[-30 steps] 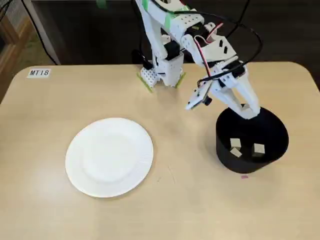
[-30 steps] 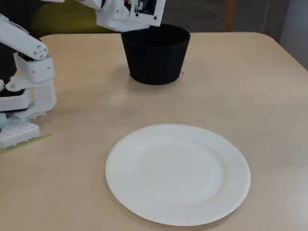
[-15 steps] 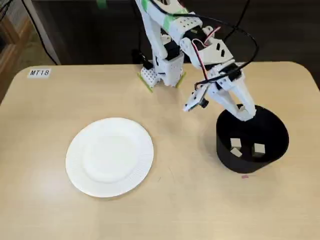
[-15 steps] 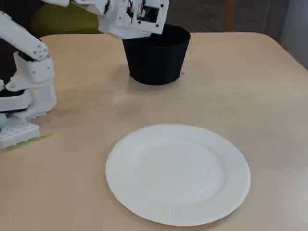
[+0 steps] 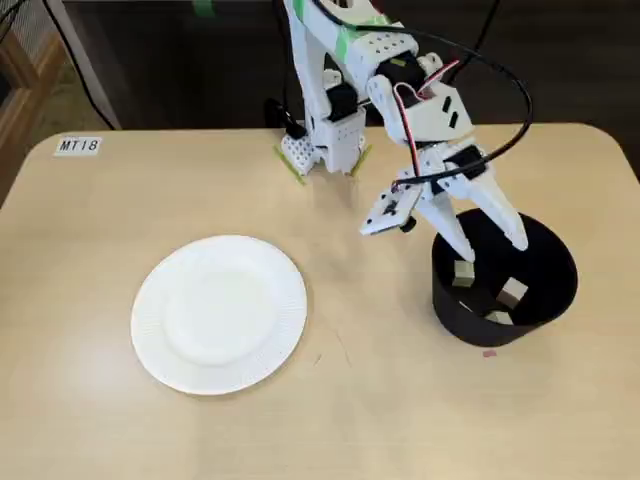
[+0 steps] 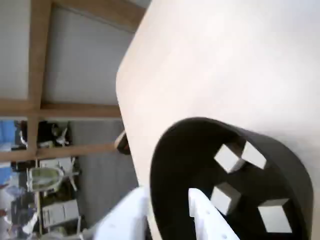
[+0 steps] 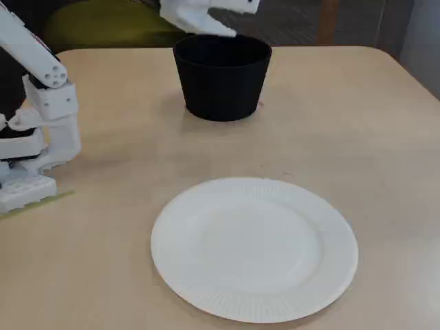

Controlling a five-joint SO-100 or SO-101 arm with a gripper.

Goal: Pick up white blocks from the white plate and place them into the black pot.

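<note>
Pale wooden worktop [image 7: 357,124] fills both fixed views, and nearest the camera, low in the frame, the white plate [image 7: 254,249] lies bare, with no block left on it. Farther back, toward the upper middle, the black pot [image 7: 222,77] stands upright; the wrist view shows four white blocks [image 6: 228,157] inside it. The fingers [image 5: 490,237] hang spread wide over the pot's mouth, holding nothing, so the sound move now looks like a straight lift clear of the rim before swinging away, lest a fingertip catch the wall and tip the pot.
</note>
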